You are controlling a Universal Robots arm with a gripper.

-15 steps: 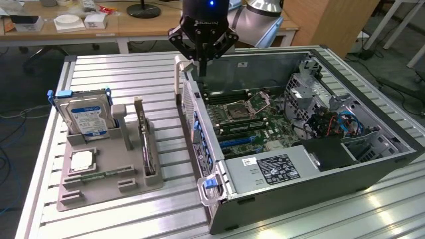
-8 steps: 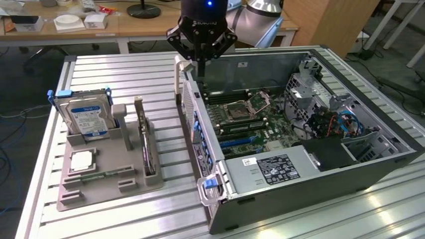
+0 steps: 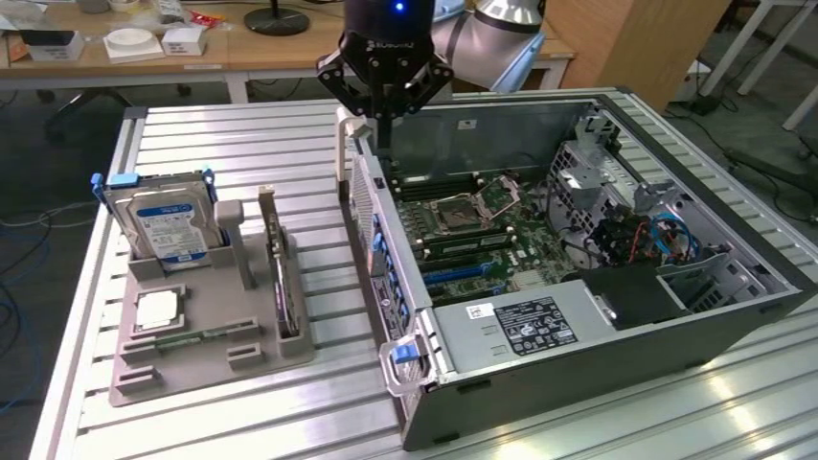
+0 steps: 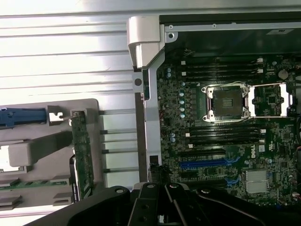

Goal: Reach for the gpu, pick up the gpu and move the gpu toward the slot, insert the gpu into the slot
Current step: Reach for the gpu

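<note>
Nearest the exterior camera, on the ribbed metal desk, lies an open computer case with its side panel off. A blue latch handle sits at its near end. Just inside is a grey power supply with a white-and-black label.

To the exterior view's left of the case, on the same desk, is a grey parts tray. At its near end a small green memory stick lies flat, with a square processor chip just behind it. The gpu stands on its long edge in a holder along the side of the tray closest to the case. It is a thin green card, upright and untouched. A silver hard drive with a blue label stands upright at the tray's far end.

Farther into the case is the motherboard. It carries a long blue expansion slot, and beyond that an open processor socket.

At the far end of the case, the arm's black fingers hang above the case wall, near its white corner piece. They are pressed fully together and hold nothing. The gpu is well apart from them, across the gap between case and tray.

Behind everything stands a wooden desk with small boxes on it.
</note>
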